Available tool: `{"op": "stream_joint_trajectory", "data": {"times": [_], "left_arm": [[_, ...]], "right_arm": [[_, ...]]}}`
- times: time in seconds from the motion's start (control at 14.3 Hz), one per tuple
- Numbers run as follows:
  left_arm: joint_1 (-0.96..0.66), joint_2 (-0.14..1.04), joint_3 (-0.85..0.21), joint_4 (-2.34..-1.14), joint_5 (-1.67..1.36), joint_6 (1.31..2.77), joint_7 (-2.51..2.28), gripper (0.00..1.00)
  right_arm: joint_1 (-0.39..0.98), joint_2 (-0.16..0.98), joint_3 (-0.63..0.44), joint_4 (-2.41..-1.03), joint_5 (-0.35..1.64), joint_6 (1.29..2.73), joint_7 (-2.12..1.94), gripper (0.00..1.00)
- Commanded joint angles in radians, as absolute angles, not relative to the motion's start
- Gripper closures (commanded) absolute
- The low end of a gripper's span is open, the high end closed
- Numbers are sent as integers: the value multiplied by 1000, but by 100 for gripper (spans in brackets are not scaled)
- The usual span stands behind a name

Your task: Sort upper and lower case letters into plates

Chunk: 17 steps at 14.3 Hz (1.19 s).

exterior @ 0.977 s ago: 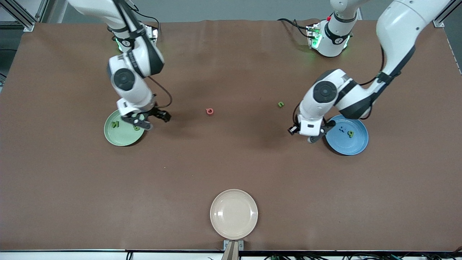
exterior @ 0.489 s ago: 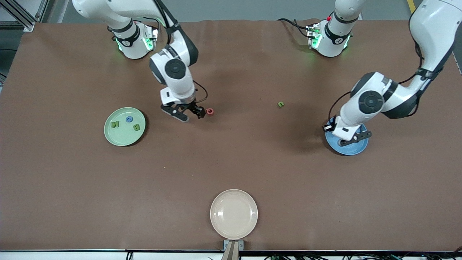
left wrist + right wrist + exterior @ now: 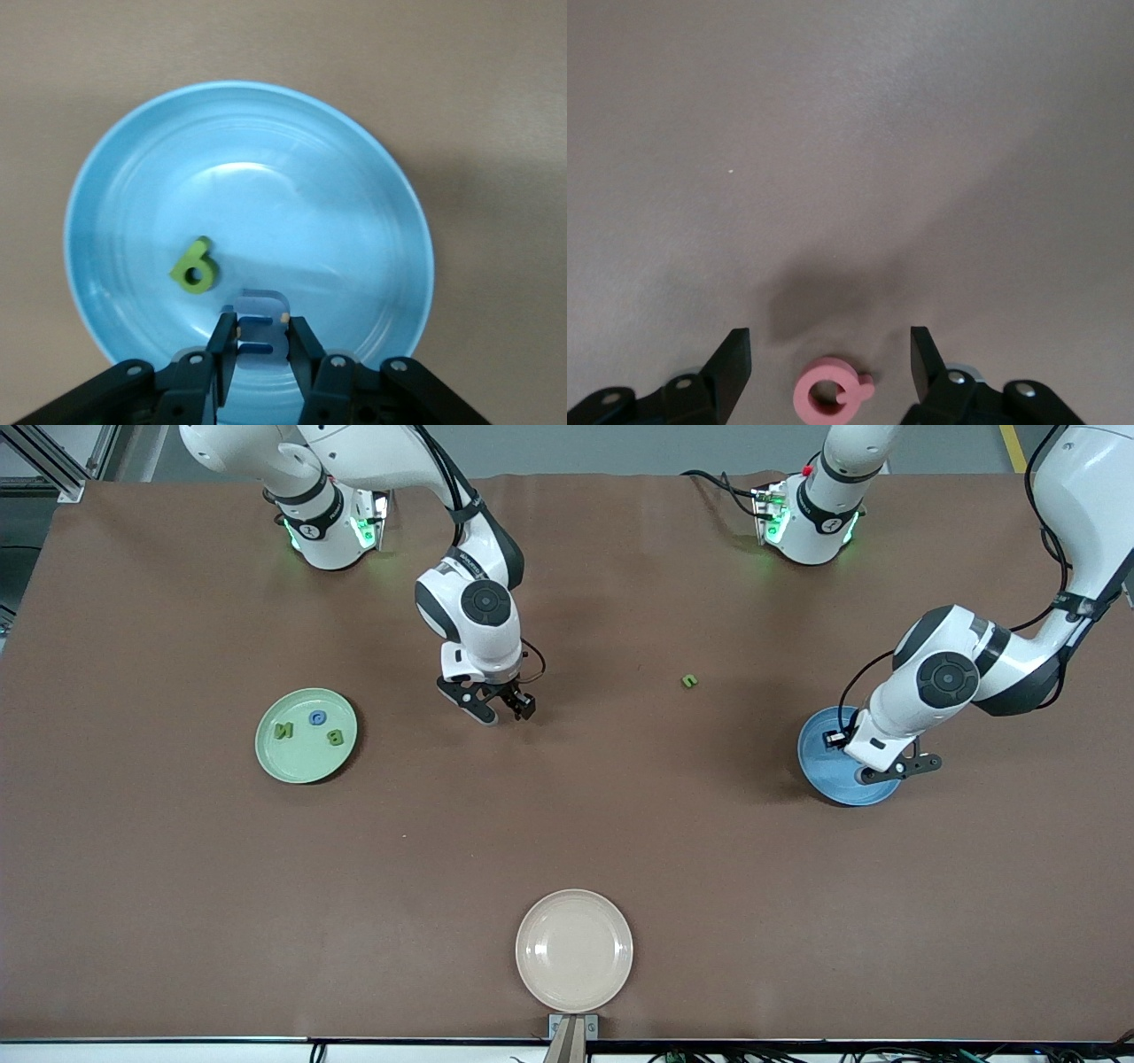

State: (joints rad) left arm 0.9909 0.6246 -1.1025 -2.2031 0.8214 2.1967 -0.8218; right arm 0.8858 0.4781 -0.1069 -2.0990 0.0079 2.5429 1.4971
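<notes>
My left gripper (image 3: pixel 893 771) is over the bright blue plate (image 3: pixel 819 762). In the left wrist view this gripper (image 3: pixel 260 319) is shut on the blue m (image 3: pixel 262 336), held just above the plate (image 3: pixel 354 204). The green p (image 3: pixel 193 268) lies in that plate; the blue x does not show. My right gripper (image 3: pixel 500 710) is open over the red O-like letter (image 3: pixel 831 398), which lies on the table between its fingers (image 3: pixel 735 354). The pale green plate (image 3: pixel 301 766) holds the green N (image 3: pixel 283 731), blue C (image 3: pixel 317 717) and green B (image 3: pixel 336 737). The green u (image 3: pixel 689 681) lies on the table.
A cream-beige plate (image 3: pixel 574 950) sits at the table's edge nearest the front camera, midway along it. The brown table (image 3: pixel 567 824) stretches between it and the two other plates.
My right gripper has moved from over the green plate to over the red letter; the blue C now shows in that plate. My left gripper has moved over the blue plate.
</notes>
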Motion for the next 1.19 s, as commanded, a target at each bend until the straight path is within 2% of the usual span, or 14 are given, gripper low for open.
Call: {"op": "stream_joint_trajectory", "data": {"times": [0.0, 0.35, 0.56, 0.77, 0.91, 0.98, 1.12], "left_arm": [[1002, 684, -1118, -2197, 883, 2206, -822, 87], [991, 713, -1080, -2197, 894, 2282, -828, 86], [989, 713, -1080, -2197, 893, 2283, -833, 81], [988, 709, -1080, -2195, 893, 2281, -834, 66], [988, 706, -1081, -2191, 894, 2280, -833, 45], [988, 703, -1081, -2186, 894, 2276, -831, 37], [989, 696, -1091, -2184, 893, 2263, -831, 33]], "right_arm": [[908, 497, -118, -2085, 20, 2566, 1589, 20], [940, 520, -118, -2072, 20, 2563, 1689, 22], [951, 522, -117, -2072, 20, 2559, 1744, 26], [968, 522, -115, -2072, 20, 2554, 1785, 27], [971, 522, -115, -2072, 20, 2554, 1798, 32], [971, 522, -115, -2072, 21, 2554, 1798, 36], [965, 522, -115, -2072, 20, 2556, 1796, 48]]}}
